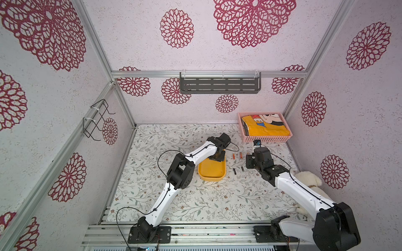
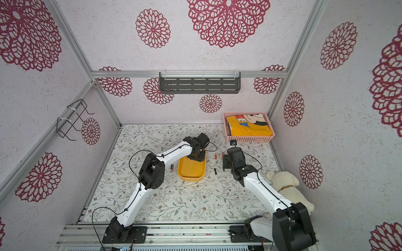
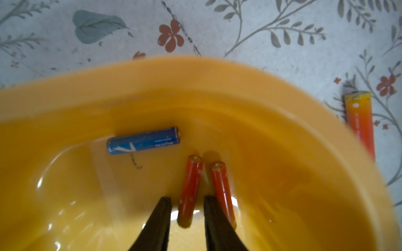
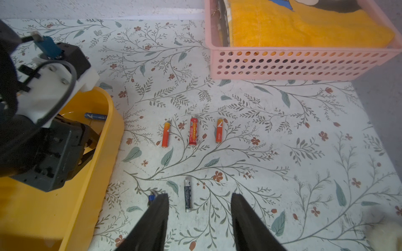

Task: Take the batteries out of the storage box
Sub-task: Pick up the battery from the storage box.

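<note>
Left end effector (image 3: 187, 198): jaws apart, straddling slim orange cylindrical battery (image 3: 191, 184), not clamped, inside shallow yellow-orange plastic storage box (image 3: 195, 87). Blue battery (image 3: 143, 140), second orange battery (image 3: 221, 191) also left inside. Three orange-red batteries (image 4: 193, 131), black battery (image 4: 188, 194) already out on floral counter (image 4: 282, 152). Right end effector (image 4: 199, 217): jaws spread, empty.

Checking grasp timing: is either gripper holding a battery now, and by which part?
Nothing is held. The left gripper flanks one end of an orange battery in the storage box, gaps visible; the right gripper is open.
</note>
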`<state>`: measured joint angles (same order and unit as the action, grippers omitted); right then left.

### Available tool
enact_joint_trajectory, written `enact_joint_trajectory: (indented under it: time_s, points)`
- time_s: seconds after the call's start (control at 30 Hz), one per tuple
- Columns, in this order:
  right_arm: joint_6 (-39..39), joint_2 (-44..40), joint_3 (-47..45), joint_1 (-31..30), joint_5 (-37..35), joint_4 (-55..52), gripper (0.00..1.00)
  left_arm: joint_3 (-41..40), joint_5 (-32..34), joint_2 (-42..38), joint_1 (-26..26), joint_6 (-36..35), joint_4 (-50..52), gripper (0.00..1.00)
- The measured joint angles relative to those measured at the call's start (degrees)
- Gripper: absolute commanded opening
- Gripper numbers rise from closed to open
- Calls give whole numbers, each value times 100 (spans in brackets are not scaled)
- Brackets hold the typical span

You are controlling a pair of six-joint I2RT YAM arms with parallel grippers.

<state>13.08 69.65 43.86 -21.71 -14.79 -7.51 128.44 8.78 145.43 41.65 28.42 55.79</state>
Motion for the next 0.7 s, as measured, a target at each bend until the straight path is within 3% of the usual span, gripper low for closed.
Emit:
enact_joint_trajectory:
  time_s: [0.23,0.7]
  points:
    - [2,7,-116,0,22,44,53,-24,103,0,0,-129,-85,34]
    - [17,22,-120,4,146,46,53,-70,168,22,0,-361,-321,10]
